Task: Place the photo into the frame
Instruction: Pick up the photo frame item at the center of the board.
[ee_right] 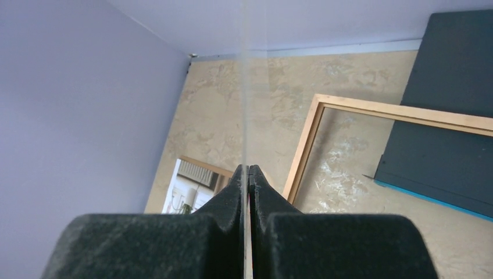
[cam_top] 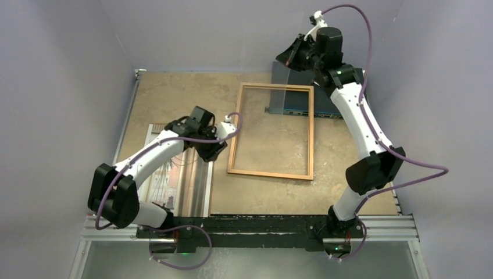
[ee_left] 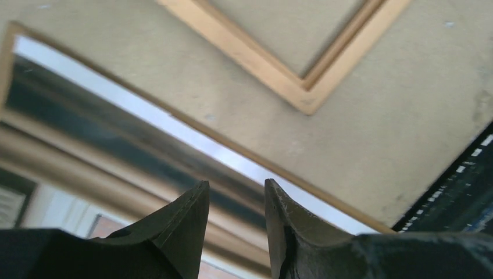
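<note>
The orange-brown frame [cam_top: 270, 131] lies flat mid-table; one of its corners [ee_left: 308, 96] shows in the left wrist view. The glossy striped photo [cam_top: 189, 183] lies face up at the left on a brown backing board [ee_left: 325, 195]. My left gripper [cam_top: 216, 148] hovers over the photo's right, white-bordered edge [ee_left: 174, 131]. It is open, fingertips [ee_left: 268, 186] apart with nothing between them. At the back right my raised right gripper [cam_top: 296, 55] is shut on a clear pane [cam_top: 290, 93]. The right wrist view has that pane edge-on [ee_right: 246, 87] between the jaws [ee_right: 248, 170].
A dark flat board lies at the back right, partly under the frame's far corner [ee_right: 447, 116]. Lilac walls close in the left, back and right sides. A black rail [cam_top: 261, 224] with both arm bases runs along the near edge.
</note>
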Controlling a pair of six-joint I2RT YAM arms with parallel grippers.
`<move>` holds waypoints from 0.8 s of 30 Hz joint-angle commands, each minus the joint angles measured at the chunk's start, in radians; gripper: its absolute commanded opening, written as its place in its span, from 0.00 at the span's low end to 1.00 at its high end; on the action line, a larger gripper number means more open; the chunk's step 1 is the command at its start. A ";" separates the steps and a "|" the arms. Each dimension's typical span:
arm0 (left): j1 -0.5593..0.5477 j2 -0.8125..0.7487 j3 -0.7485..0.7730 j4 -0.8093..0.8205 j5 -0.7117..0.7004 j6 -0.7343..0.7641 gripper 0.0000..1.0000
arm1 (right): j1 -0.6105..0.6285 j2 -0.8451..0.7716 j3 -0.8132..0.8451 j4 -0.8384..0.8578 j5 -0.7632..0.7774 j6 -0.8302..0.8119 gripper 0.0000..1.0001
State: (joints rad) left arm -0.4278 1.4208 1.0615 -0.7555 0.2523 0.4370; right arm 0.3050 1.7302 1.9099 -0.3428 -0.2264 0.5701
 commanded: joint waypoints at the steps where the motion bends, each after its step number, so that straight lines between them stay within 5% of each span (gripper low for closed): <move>1: -0.100 -0.056 -0.094 0.101 -0.023 -0.133 0.37 | -0.043 -0.101 0.003 0.037 -0.021 0.033 0.00; 8: -0.171 -0.064 -0.201 0.238 -0.069 -0.111 0.35 | -0.124 -0.199 -0.017 -0.013 0.057 0.003 0.00; 24: -0.259 0.075 -0.364 0.439 -0.426 0.132 0.33 | -0.222 -0.282 -0.119 0.003 -0.026 0.029 0.00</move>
State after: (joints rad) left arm -0.6842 1.4754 0.7433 -0.3824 -0.0582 0.4686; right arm 0.0883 1.4906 1.7950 -0.3744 -0.2134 0.5835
